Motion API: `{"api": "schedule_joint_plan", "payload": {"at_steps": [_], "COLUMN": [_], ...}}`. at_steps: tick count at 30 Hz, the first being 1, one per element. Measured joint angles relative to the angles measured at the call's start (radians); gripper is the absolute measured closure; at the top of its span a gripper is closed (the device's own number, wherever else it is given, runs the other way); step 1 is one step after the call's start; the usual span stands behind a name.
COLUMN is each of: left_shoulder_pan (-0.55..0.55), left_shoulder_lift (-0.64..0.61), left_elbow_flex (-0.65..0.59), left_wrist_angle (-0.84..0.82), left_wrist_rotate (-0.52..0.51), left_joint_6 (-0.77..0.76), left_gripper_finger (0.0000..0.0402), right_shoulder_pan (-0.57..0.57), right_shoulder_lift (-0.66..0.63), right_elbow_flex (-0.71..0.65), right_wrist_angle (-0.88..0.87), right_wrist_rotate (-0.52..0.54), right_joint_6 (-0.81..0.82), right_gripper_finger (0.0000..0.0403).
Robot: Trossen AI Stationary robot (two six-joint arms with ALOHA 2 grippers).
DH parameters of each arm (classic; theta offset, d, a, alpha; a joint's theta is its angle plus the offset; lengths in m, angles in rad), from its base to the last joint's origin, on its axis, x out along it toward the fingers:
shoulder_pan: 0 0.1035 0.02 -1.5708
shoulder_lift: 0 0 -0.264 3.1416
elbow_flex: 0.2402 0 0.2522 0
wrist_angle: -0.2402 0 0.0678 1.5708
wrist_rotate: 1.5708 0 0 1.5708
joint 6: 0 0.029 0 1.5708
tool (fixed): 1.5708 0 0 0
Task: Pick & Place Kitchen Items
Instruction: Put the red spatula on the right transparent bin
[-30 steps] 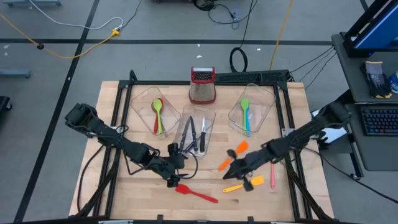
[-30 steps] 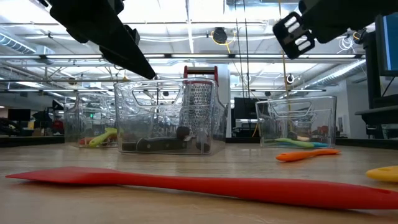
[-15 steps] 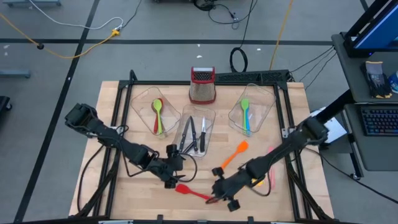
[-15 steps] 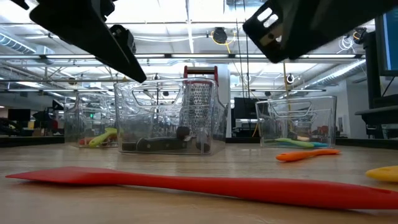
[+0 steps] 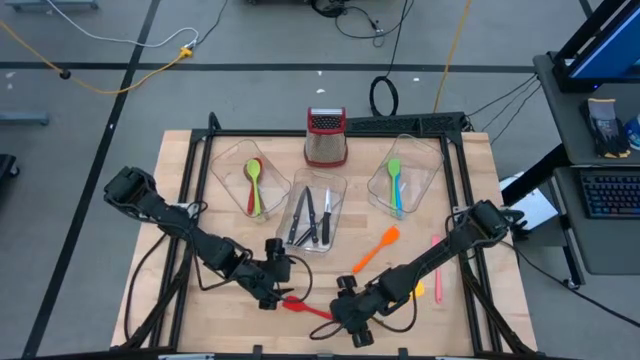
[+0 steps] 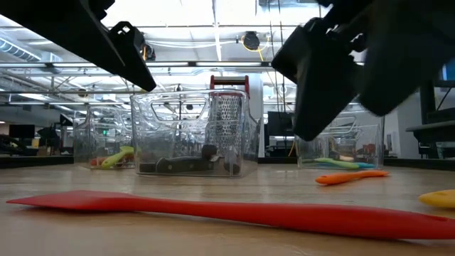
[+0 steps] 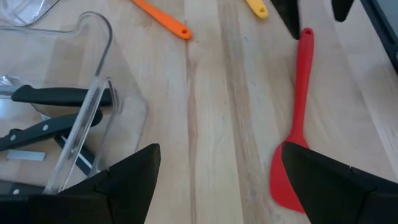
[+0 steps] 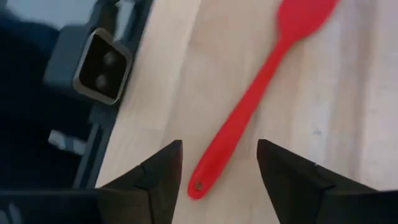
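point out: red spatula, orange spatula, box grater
red spatula (image 8: 249,87): right wrist view, on its handle
orange spatula (image 5: 378,247): high view, middle of it, between blade and handle
box grater (image 5: 326,146): high view, on its steel body

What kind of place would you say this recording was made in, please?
Most likely a robotics lab or workshop, not a home kitchen. The wooden table stands on a bare grey floor crossed by loose cables, a desk with a keyboard sits beside it, and the low view shows open ceiling trusses.
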Motion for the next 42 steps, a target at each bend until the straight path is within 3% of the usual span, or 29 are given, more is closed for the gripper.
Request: {"api": "schedule_joint_plan", "payload": {"at_steps": [17,23,35,42], "left_shoulder_pan": [-0.003,-0.003,-0.031,-0.059], "left_shoulder_lift": [0.0,0.0,0.0,0.0], "left_elbow_flex": [0.0,0.0,0.0,0.0], "left_wrist_angle": [-0.003,-0.003,0.0,0.002], "left_wrist_rotate": [0.0,0.0,0.0,0.0], "left_joint_6": [0.019,0.022,0.005,-0.012], "left_gripper_finger": [0.0066,0.0066,0.0066,0.0066], "right_shoulder_pan": [0.001,0.016,0.015,0.015], "right_shoulder_lift": [0.004,0.071,0.179,0.194], "right_elbow_flex": [0.0,0.0,0.003,0.0], "right_wrist_angle": [0.012,0.091,0.022,-0.102], "right_wrist_rotate": [0.012,0.005,0.069,0.109], "right_joint_6": [0.158,0.176,0.227,0.256], "right_gripper_finger": [0.0195,0.0195,0.0196,0.0254]}}
